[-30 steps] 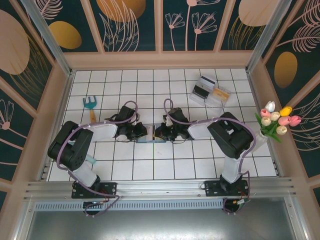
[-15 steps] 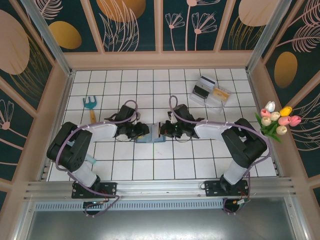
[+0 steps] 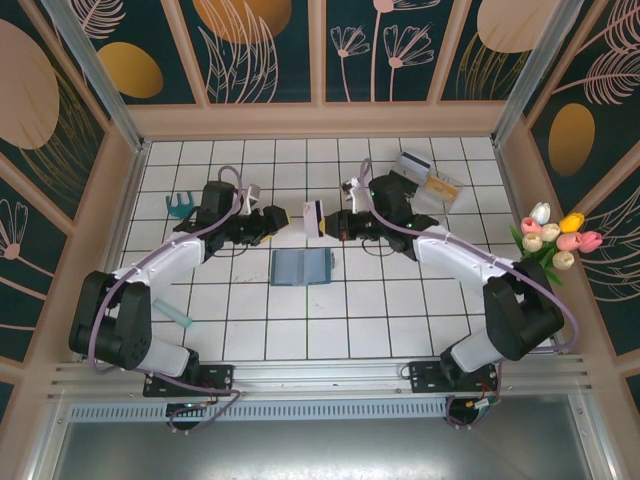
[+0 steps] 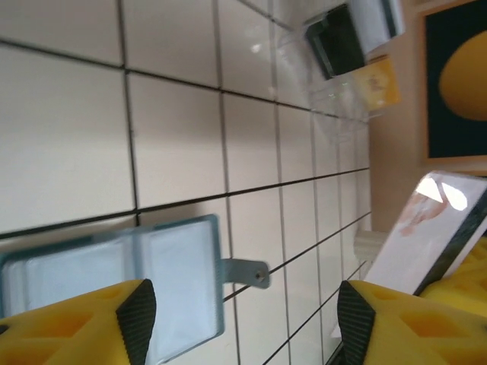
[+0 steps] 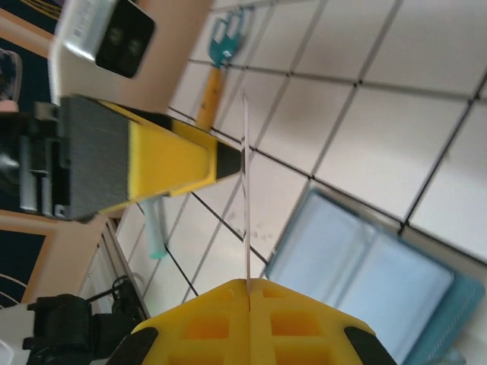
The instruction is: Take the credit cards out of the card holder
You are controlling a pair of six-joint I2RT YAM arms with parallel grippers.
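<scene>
Teal-blue bifold card holder (image 3: 301, 268): soft leather-like skin, matt; clear inner pockets seen catching light.
Pale thin plastic card (image 4: 430, 232): smooth, glossy face noted.
White tiled table (image 3: 400, 320): smooth, sheen observed.
Clear plastic tray (image 3: 428, 203): transparent, glossy.
</scene>
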